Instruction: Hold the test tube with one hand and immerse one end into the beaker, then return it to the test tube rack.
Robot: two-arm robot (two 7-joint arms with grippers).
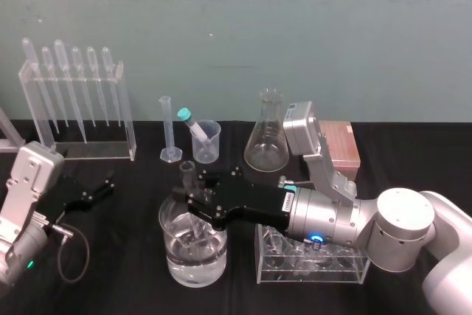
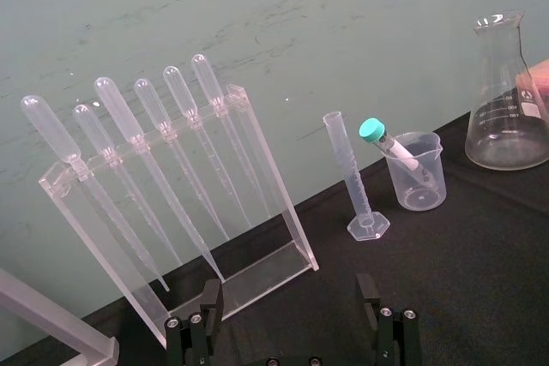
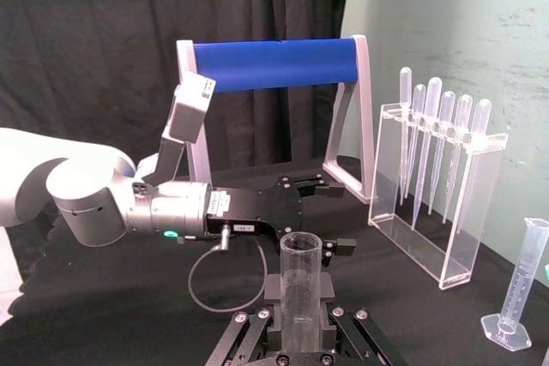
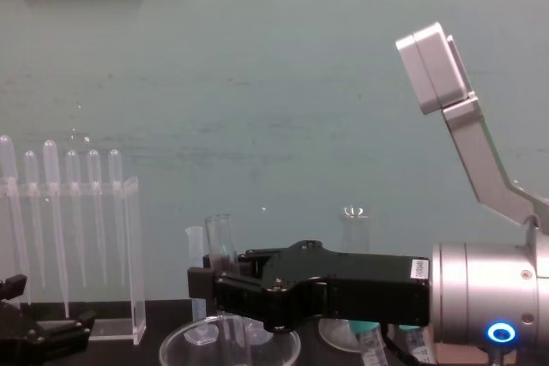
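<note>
Test tube stands upright with its long axis vertical, clamped in the right gripper; its lower end is inside the beaker. The test tube rack lies at the gripper's 3 o'clock. The left gripper rests idle at 9 o'clock, jaws apart.

The test tube, slim, clear and uncapped, stands nearly upright in the right pincer, mouth up and lower end inside the beaker. The beaker, wide, clear and partly filled with clear liquid, stands on the dark surface just left of the clear test tube rack.
</note>
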